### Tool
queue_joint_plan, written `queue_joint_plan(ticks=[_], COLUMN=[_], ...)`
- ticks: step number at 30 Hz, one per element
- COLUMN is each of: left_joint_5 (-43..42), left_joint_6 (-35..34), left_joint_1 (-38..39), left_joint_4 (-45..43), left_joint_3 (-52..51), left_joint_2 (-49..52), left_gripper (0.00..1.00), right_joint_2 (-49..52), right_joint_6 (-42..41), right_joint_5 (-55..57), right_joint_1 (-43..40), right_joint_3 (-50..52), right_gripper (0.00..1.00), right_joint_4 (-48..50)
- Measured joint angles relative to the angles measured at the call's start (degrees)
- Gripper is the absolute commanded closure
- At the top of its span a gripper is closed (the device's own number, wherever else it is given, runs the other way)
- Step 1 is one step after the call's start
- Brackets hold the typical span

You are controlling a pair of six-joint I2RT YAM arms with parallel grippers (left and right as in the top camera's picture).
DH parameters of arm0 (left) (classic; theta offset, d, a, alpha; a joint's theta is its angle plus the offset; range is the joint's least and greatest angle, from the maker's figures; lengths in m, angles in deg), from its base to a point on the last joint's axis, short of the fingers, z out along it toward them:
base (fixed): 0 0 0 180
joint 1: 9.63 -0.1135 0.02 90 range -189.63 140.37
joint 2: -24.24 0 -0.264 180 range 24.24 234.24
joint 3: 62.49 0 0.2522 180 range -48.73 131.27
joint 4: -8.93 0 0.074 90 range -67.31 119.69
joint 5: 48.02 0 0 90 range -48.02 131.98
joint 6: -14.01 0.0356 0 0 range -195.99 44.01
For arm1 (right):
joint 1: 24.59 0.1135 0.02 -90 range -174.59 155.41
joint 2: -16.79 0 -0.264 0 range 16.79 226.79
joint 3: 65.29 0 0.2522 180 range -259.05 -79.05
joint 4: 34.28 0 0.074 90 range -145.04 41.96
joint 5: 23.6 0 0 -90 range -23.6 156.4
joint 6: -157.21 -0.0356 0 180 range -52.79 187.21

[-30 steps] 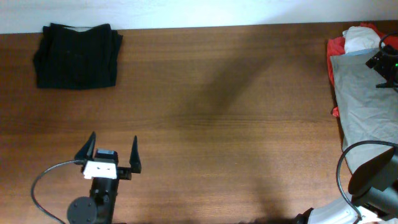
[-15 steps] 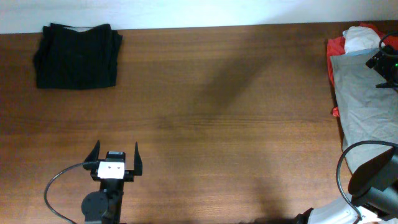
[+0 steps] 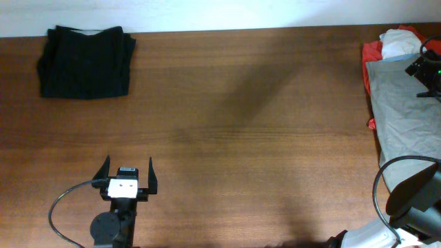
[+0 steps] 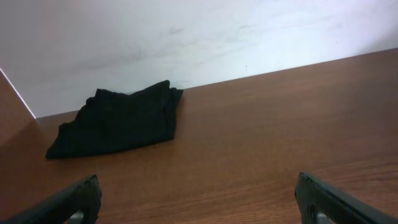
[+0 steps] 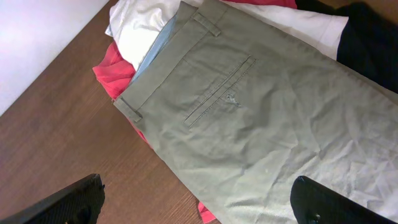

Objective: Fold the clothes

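Note:
A plain black garment (image 3: 85,62) lies folded at the table's far left corner; it also shows in the left wrist view (image 4: 118,121), ahead of the fingers. My left gripper (image 3: 128,172) is open and empty near the front edge, well apart from it. A pile of clothes lies at the right edge: grey trousers (image 3: 400,110) on top, red (image 3: 372,52) and white (image 3: 396,41) fabric under them. My right gripper (image 3: 431,69) hovers over this pile, open and empty. The right wrist view shows the grey trousers (image 5: 261,124) spread below its fingers (image 5: 199,202).
The brown wooden table (image 3: 248,138) spans the view, with a white wall behind its far edge (image 4: 186,37). A black cable (image 3: 62,200) loops by the left gripper. Part of the right arm and its cable (image 3: 406,200) sit at the front right corner.
The left gripper drew back toward the front edge and narrowed its open fingers a little early on, then held still. The right arm and the clothes have not moved.

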Motion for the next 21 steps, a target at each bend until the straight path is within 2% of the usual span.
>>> queue_joint_plan(ticks=[17,21], left_joint_5=[0.0,0.0], left_joint_6=[0.0,0.0], left_joint_1=[0.0,0.0], left_joint_4=[0.0,0.0], left_joint_3=[0.0,0.0], left_joint_2=[0.0,0.0], left_gripper=[0.01,0.01], right_joint_2=[-0.2,-3.5], right_joint_6=[0.0,0.0], right_joint_5=[0.0,0.0], right_joint_1=[0.3,1.7], right_joint_3=[0.0,0.2], right_gripper=[0.01,0.01], right_joint_4=[0.0,-0.2])
